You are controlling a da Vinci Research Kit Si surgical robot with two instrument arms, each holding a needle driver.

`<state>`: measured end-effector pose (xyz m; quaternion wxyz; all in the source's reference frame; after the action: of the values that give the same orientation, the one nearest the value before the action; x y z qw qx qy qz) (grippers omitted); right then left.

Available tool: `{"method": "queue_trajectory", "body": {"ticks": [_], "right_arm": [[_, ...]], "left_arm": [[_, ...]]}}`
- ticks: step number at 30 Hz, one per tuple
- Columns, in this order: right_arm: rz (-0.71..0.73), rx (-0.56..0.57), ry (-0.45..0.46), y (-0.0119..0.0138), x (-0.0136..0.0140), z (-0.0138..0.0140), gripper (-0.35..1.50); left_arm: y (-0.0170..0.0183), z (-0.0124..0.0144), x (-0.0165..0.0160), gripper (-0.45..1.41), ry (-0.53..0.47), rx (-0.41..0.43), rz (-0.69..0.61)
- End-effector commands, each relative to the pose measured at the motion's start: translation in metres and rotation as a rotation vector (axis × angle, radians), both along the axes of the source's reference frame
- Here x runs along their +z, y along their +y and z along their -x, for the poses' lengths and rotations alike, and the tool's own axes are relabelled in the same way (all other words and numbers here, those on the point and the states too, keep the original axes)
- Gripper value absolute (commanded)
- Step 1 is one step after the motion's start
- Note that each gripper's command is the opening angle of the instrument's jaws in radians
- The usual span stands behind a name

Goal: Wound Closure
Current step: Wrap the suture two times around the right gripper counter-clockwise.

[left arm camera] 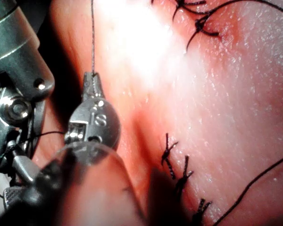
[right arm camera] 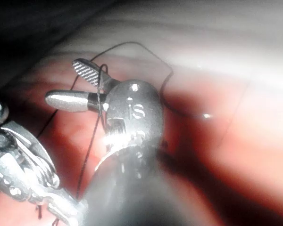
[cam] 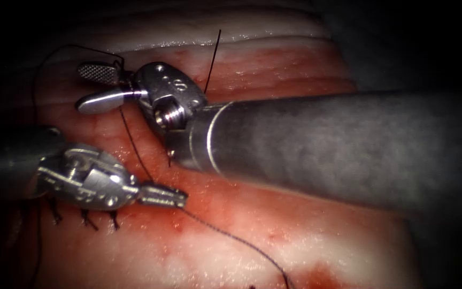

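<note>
My left tool (cam: 169, 197) is clamped on the thread (cam: 231, 235), which runs up and left to my right tool (cam: 98, 85), jaws spread wide with the strand passing between them (gripping nothing). Can spot the needle on the tissue (cam: 306, 235) just beyond my right tool.

A surgical training bench: sutured tissue (cam: 274, 235) lit under an endoscope, worked by wristed metal instruments.

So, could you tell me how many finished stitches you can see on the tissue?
3 in the endoscope view, in a row under the left tool: at and. More may hide behind that tool; the left wrist view shows further knots.
</note>
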<state>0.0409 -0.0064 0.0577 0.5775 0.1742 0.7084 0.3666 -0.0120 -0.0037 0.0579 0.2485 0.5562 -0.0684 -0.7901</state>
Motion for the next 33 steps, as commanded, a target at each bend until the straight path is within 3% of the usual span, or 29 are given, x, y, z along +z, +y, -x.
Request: {"method": "queue_trajectory", "body": {"ticks": [1,8,16,23,25,26,27,28,33], "right_arm": [[0.023,-0.009,-0.037,0.0004,0.0014,0.0002,0.95],[0.086,-0.065,-0.156,-0.0006,0.0039,0.0016,0.95],[0.111,-0.140,-0.223,-0.0028,0.0057,0.0012,0.83],[0.127,-0.201,-0.258,-0.0042,0.0061,0.0013,0.73],[0.128,-0.215,-0.262,-0.0044,0.0062,0.0015,0.63],[0.128,-0.218,-0.264,-0.0044,0.0061,0.0016,0.52],[0.106,-0.223,-0.245,-0.0044,0.0060,0.0018,0.31],[0.077,-0.216,-0.226,-0.0044,0.0059,0.0020,0.27],[0.034,-0.192,-0.196,-0.0036,0.0053,0.0023,0.52]], "left_arm": [[0.0002,0.0003,0.0002,-0.45,0.004,0.001,0.008],[-0.0001,-0.0012,-0.0022,-0.45,-0.015,-0.003,0.113],[-0.0002,-0.0017,-0.0048,-0.45,-0.044,-0.015,0.213],[0.0017,-0.0024,-0.0064,-0.45,-0.122,0.015,0.300],[0.0026,-0.0026,-0.0068,-0.45,-0.151,0.017,0.295],[0.0029,-0.0026,-0.0069,-0.45,-0.163,0.017,0.290],[0.0032,-0.0026,-0.0070,-0.45,-0.181,0.024,0.284],[0.0034,-0.0026,-0.0070,-0.45,-0.198,0.030,0.280],[0.0030,-0.0020,-0.0062,-0.45,-0.211,0.030,0.278]]}}
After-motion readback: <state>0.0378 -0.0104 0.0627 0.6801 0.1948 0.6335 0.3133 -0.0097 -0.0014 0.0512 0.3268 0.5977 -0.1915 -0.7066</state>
